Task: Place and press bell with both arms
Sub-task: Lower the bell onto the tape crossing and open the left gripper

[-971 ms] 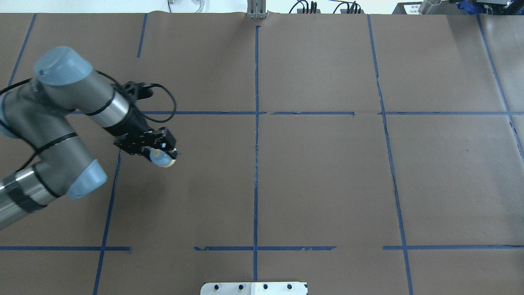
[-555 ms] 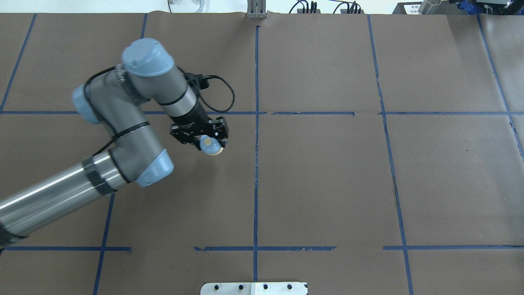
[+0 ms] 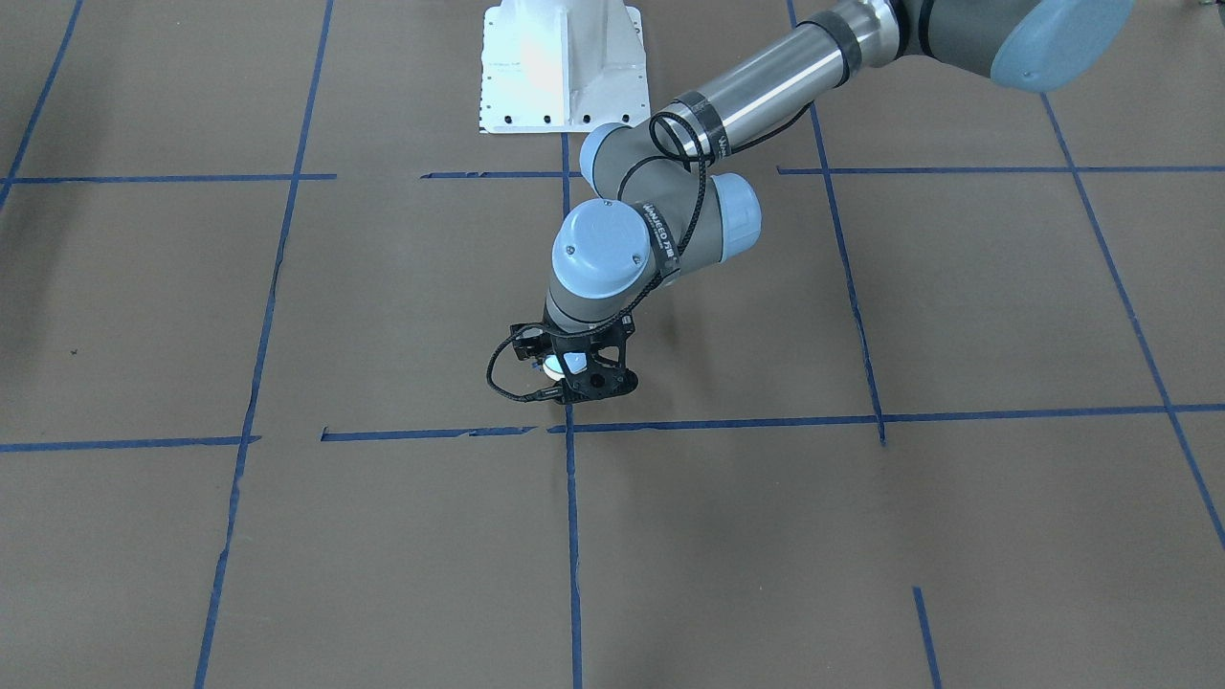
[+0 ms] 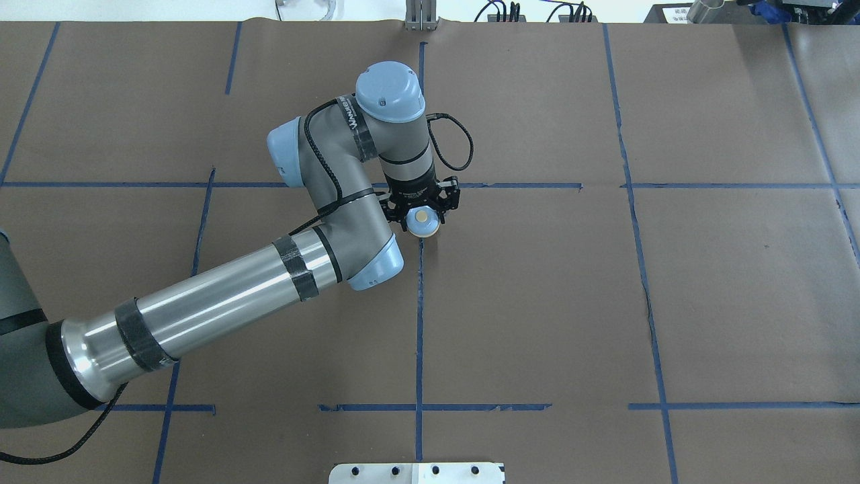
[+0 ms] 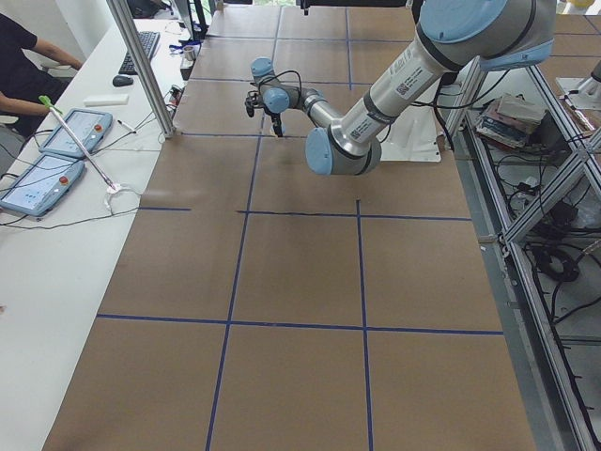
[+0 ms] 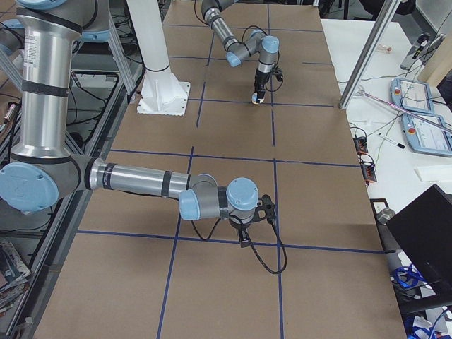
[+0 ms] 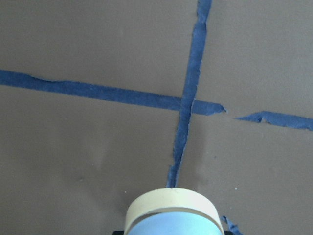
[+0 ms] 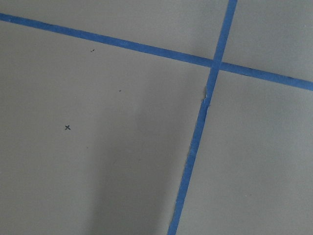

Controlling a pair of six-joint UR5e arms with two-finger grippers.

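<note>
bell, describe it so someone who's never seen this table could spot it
On the brown table marked with blue tape, find the tape crossing near the middle. The left arm ends there in a black claw closed on the bell. Far smaller than the arm's blue joint caps, it has a light blue dome with a cream base ring and button.

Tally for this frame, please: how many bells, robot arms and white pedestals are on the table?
bell: 1
robot arms: 2, the left arm and the right arm
white pedestal: 1
Total: 4
</note>
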